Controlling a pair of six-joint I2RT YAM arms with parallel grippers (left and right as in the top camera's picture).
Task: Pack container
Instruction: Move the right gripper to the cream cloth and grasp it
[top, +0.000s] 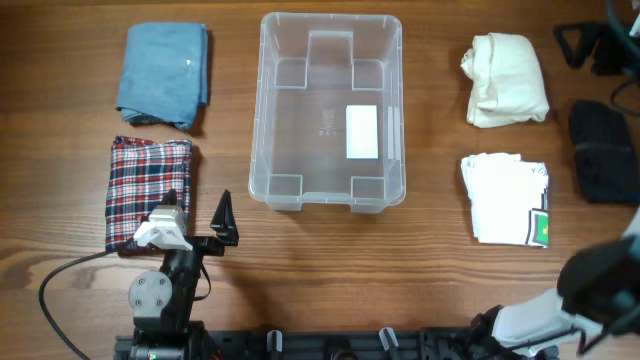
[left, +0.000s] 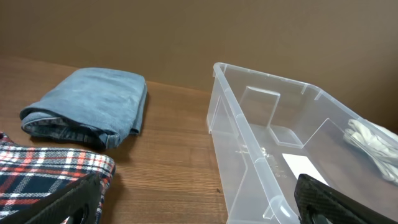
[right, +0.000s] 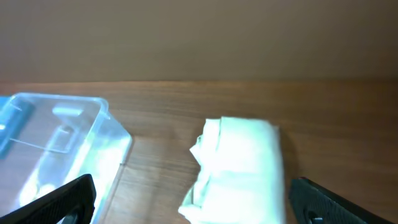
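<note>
- Near edge, left corner: left gripper (top: 200, 215) is hanging over the worktop with its fingers spread wide and nothing between them. It is sitting just beside the near end of the plaid cloth (top: 148, 190).
- Far edge, right corner: right gripper (right: 199, 208) is also showing its fingers well apart and holding nothing. In its wrist view it is facing a pale folded cloth.
- Right side, nearer row: a white folded garment (top: 505, 200) is lying flat, a green patch showing at its near right corner.
- Middle of the worktop, reaching toward the far edge: the container (top: 265, 100) is standing upright with its open mouth facing up. Its long axis is running near edge to far edge, short ends facing those edges. A white label (top: 362, 132) is showing through the floor toward the right wall. Nothing is lying inside.
- Far row: blue cloth (top: 163, 75) on the left, cream cloth (top: 505, 80) on the right, each well apart from the bin.
- Right edge: a dark bundle (top: 605, 150), kind unclear.
- Judgement: packing is not yet begun. All four folded pieces are waiting outside, so the whole job is remaining.
</note>
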